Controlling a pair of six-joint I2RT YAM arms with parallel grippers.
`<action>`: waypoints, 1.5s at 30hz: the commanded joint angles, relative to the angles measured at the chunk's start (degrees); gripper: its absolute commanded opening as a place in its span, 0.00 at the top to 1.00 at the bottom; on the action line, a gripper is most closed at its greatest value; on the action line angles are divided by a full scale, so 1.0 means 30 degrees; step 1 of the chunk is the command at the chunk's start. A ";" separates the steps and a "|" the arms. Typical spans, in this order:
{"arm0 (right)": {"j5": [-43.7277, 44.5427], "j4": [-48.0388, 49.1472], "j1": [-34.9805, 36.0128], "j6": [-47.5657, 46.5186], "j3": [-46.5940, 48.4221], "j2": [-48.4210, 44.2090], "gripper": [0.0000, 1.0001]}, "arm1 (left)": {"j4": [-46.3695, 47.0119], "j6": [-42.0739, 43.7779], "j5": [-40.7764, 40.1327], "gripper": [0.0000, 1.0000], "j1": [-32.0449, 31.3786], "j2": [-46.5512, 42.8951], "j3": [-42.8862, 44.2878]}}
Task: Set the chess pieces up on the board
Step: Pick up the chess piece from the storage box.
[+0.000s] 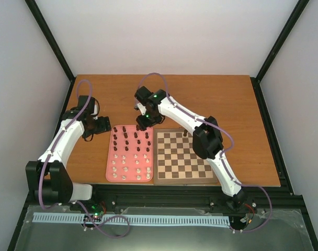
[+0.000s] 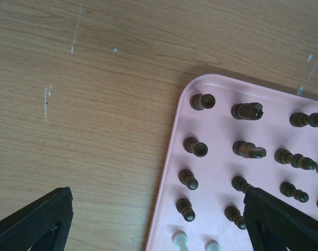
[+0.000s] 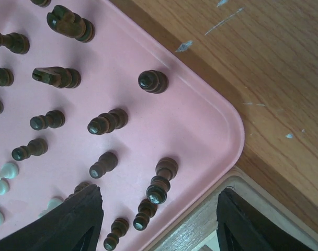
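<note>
Chess pieces (image 1: 125, 137) stand in rows on a pink tray (image 1: 109, 167) by the near edge of the table (image 1: 211, 99), left of the middle. The dark pieces (image 3: 152, 81) fill the tray's far rows and the cream pieces (image 1: 126, 168) its near rows. The board (image 1: 182, 157) lies just beside the tray on its right, also against the near edge. Its squares are bare except for what looks like one small dark peg (image 1: 186, 134) in the far row, too small to make out clearly. The right arm reaches from the near right corner across the board. The right gripper (image 3: 159, 209) hangs over the far right corner of the tray with its fingers (image 3: 86, 219) partly open. Several dark pieces stand below, between the fingers, and none of them is touched. A pale strip of the board's border shows at the bottom of the right wrist view. The left arm bends out toward the left edge of the table. The left gripper (image 2: 158, 209) hangs by the far left corner of the tray, with one of its fingers (image 2: 274, 219) over the tray and the other over bare wood. They are spread wide and grip nothing. Below them two columns of dark pieces run toward the first cream pieces (image 2: 180, 239).
</note>
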 commanded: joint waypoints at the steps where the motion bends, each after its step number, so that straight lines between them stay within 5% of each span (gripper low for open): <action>1: 0.0177 -0.0852 0.0158 -0.0332 0.0721 0.0359 0.42 | 0.0028 -0.0959 0.0462 0.00 0.0167 -0.0398 -0.0148; 37: 0.1398 -0.1220 0.0933 -0.0428 0.0672 0.2599 0.60 | 0.0360 -0.0392 0.0862 0.00 0.0177 -0.0224 -0.0571; 45: 0.1141 -0.1010 0.0904 -0.0495 0.0954 0.2838 0.72 | 0.0368 -0.0344 0.0935 0.00 0.0178 -0.0208 -0.0598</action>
